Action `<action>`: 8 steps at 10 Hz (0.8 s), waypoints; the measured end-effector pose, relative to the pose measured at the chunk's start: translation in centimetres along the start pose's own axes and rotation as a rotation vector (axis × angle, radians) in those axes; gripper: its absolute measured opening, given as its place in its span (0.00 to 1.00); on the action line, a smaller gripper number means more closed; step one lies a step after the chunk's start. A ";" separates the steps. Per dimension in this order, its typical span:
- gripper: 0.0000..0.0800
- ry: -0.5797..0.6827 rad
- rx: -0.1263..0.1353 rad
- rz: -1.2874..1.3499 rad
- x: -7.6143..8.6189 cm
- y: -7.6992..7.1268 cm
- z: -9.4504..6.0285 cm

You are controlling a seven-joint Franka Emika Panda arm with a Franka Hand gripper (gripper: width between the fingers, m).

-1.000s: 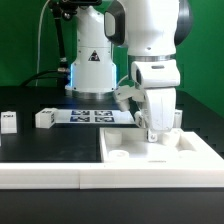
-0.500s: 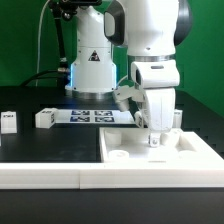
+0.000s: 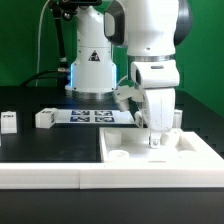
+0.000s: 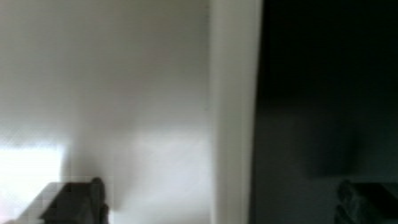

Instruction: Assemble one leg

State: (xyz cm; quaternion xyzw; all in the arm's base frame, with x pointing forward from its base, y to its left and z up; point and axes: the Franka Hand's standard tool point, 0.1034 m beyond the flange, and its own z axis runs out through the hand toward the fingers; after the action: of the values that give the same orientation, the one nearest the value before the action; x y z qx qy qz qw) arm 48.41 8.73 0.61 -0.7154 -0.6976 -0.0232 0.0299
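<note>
As the arm [image 3: 155,40] points down, its tool [image 3: 154,137] overhangs the panel [image 3: 195,150].

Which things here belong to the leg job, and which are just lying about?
In the job:
- tool, low over the panel
- the leg, apparently at the tool's tip, mostly hidden
- white panel

Lying about:
- tagged post, at the exterior view's left
- second tagged post, beside it
- marker board

Arm [image 3: 150,35] reaching down, wrist vertical; fingers [image 4: 71,200] spread wide apart
</note>
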 end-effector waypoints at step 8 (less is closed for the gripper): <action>0.81 -0.022 -0.033 0.138 0.9 -1.4 -4.2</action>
State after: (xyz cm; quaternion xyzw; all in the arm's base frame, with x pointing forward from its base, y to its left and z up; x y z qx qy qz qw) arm 47.04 9.35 4.83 -0.7625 -0.6465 -0.0245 0.0120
